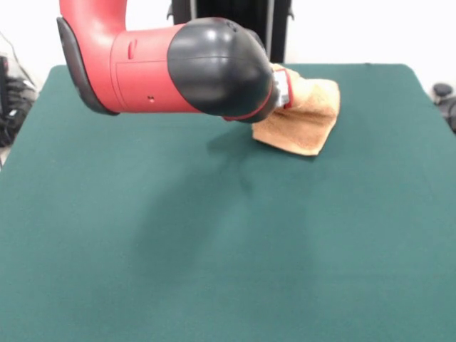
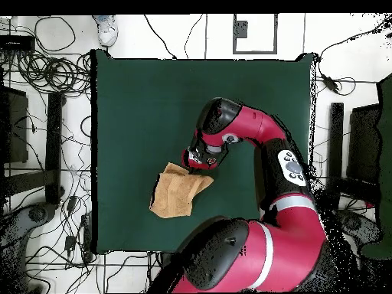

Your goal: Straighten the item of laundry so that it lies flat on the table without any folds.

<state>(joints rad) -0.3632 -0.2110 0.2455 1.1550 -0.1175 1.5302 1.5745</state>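
Note:
The tan-orange towel point(image 1: 308, 121) lies crumpled and folded over on the dark green table point(image 1: 214, 249), near the far right in the front view. In the overhead view the towel point(image 2: 173, 197) lies near the table's point(image 2: 138, 107) lower left part. My gripper point(image 2: 197, 162) is over the towel's upper right corner. In the front view the arm's red and black wrist hides most of the gripper point(image 1: 285, 89), which meets the towel's left edge. It holds the cloth, though I cannot tell whether it is open or shut.
The red and black arm point(image 1: 178, 68) reaches low across the far part of the table. Cables and equipment point(image 2: 46, 76) lie on the floor around the table.

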